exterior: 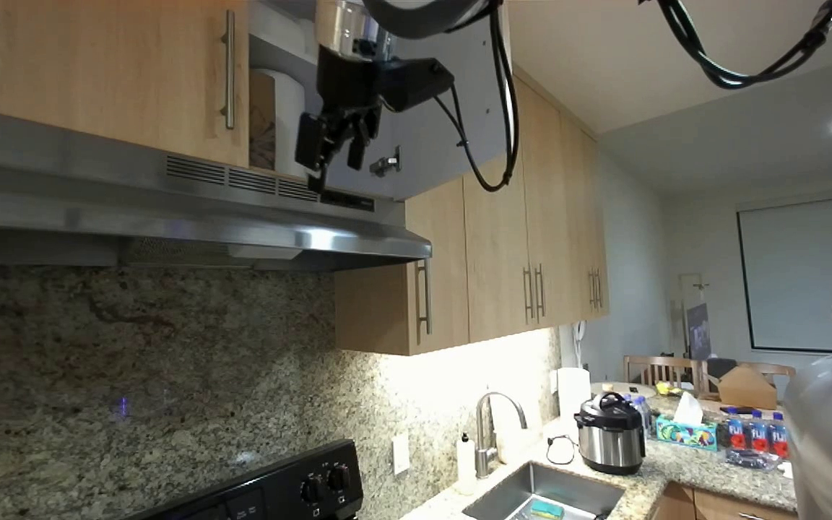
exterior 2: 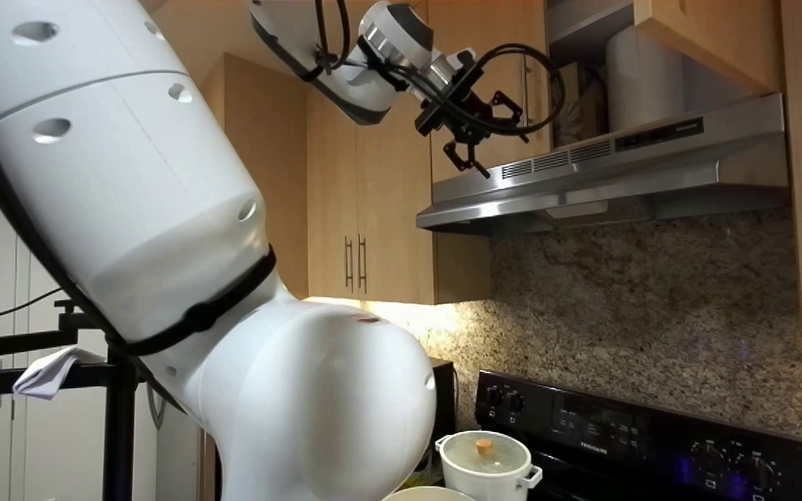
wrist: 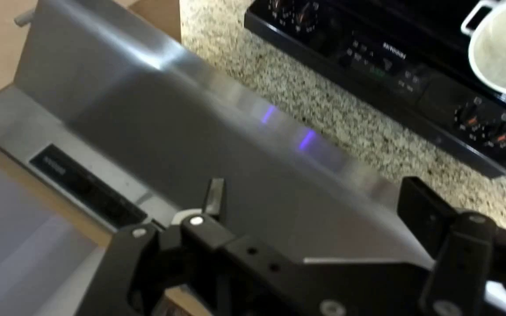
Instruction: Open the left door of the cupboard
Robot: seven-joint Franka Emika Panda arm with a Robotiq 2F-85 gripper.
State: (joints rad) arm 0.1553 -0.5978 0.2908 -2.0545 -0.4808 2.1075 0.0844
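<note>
Cupboard: short, wide, two-door wall cabinet of light honey wood, above the stainless-steel range hood; holds a white cylindrical object beside a brown box.
Left door: flat, honey-coloured light-wood panel, slim vertical metal bar handle near one edge; stands closed.
Right-hand door: open, pale grey inner face showing.
Pincer: black, jointed, two-fingered; released, fingers spread well apart; hangs before the cupboard, apart from the handle.
</note>
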